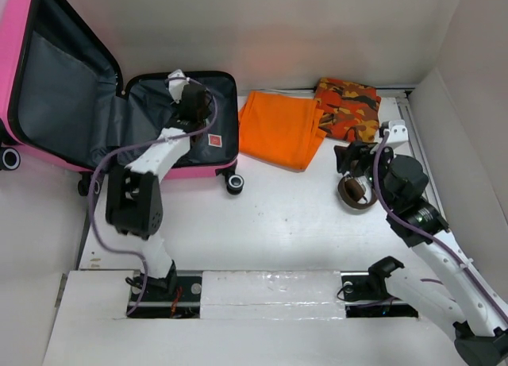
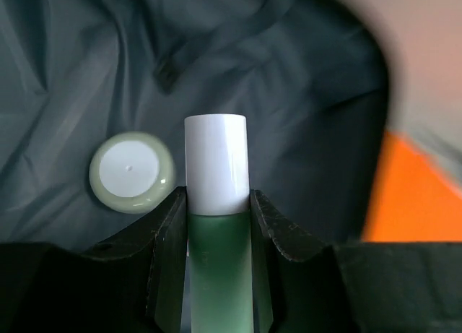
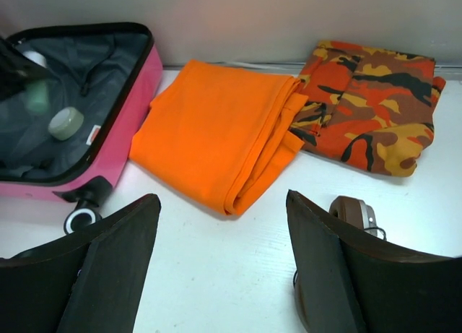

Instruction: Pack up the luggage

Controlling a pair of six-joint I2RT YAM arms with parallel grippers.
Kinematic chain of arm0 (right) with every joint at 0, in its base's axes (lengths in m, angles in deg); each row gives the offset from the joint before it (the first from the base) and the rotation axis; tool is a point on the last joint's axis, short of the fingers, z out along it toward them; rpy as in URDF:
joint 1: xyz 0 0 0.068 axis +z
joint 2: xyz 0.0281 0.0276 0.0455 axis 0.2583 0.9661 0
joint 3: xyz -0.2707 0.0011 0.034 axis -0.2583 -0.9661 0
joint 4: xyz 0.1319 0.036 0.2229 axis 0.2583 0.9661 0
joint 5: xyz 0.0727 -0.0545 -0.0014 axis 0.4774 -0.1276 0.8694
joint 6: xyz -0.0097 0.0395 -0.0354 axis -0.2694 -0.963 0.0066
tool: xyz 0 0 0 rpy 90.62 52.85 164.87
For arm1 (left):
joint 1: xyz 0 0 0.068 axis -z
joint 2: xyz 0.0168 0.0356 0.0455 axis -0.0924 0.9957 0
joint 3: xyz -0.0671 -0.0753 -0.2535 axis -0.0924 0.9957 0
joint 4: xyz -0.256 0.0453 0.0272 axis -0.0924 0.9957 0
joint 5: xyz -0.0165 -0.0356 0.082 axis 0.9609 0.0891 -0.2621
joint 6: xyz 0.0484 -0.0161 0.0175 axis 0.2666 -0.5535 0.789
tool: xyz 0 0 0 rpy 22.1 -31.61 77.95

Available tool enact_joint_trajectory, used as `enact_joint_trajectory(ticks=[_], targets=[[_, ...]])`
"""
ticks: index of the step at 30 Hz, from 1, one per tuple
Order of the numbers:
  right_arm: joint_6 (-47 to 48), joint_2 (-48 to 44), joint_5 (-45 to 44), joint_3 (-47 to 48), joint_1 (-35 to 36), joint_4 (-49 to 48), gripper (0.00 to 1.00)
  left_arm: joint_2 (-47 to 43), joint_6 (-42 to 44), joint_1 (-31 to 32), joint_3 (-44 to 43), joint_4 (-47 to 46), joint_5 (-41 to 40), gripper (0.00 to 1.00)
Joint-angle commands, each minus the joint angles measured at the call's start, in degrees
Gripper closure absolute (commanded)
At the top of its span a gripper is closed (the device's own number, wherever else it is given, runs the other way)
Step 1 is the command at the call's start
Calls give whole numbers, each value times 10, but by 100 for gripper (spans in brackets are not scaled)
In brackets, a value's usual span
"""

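**A:** How does the luggage (image 1: 55, 88) lie?

**B:** It sits far left on the white counter (image 1: 278, 223) and is open. Its wheels face the arms, its long axis runs toward the pale back wall, and the lid is propped up to the left.

**A:** And the pincers?

**B:** The left pincer (image 2: 216, 203) is inside, over the grey lining. It is clenched on a white-capped green bottle (image 2: 215, 159), beside a round jar (image 2: 131, 171). The right pincer (image 3: 222, 199) gapes wide and holds nothing, above the counter near an orange cloth (image 3: 216, 138).

The green bottle (image 2: 219, 257) runs off the frame's bottom edge; a finger of the right claw (image 3: 222, 200) hides most of a pair of brown headphones.
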Motion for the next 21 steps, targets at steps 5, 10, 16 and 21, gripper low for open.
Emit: enact_joint_trajectory(ticks=[5, 10, 16, 21], targets=[[-1, 1, 14, -8, 6, -44, 23, 145, 10, -10, -86, 66, 61, 72], [-1, 6, 14, -8, 6, -44, 23, 177, 16, -10, -79, 66, 67, 54], [-1, 6, 7, -8, 6, -44, 23, 125, 16, -10, -39, 28, 113, 39], [-1, 1, 2, -8, 6, -44, 23, -20, 24, 52, 8, -19, 99, 30]])
